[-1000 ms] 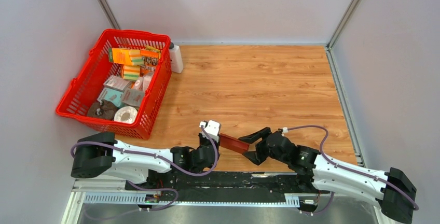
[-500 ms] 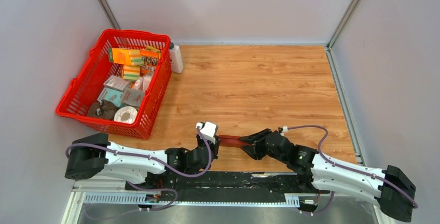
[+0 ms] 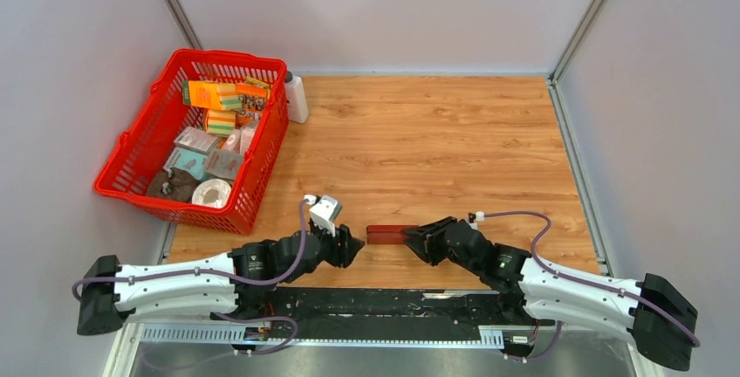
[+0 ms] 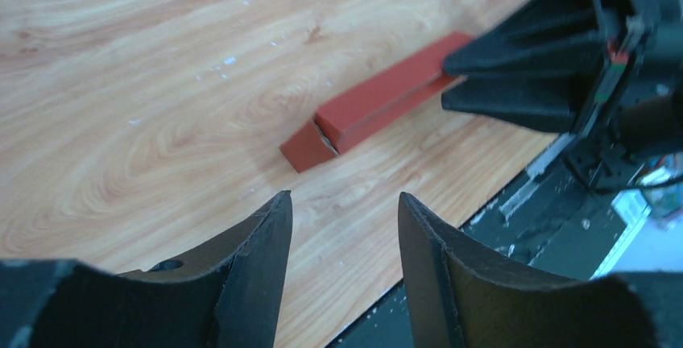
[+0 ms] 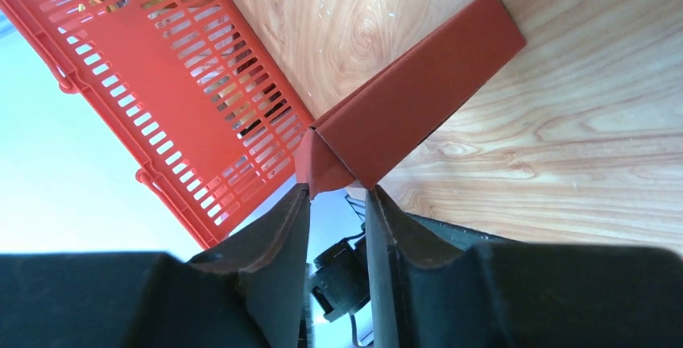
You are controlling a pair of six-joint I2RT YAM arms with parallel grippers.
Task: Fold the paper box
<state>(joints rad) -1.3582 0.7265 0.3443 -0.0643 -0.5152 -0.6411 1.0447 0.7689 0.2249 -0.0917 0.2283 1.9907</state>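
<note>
Right at the near edge, both arms are stretched low along the table, wrists turned in toward each other. The left pincer has its jaws well apart with nothing between them. Through its own wrist camera the left pincer frames wood grain, the paper box and the right pincer.

Just ahead of those open tips, apart from them, is the paper box. It's a dark red, long and slim folded piece held above the wood, with one end pointing back at the left pincer. From the left wrist the paper box runs diagonally away, its near end showing a slightly gaping seam.

Now the other end: the right pincer is clamped on it, one black finger on each side of the cardboard. In its own view the right pincer has the tips pinched on the box's corner, and the paper box stretches away from them above the table.

Beyond the left pincer and off to its left sits a red mesh basket, loaded with printed packages. The right wrist catches that basket too, past the box. Farther back, a white bottle stands against the basket's far corner.
</note>
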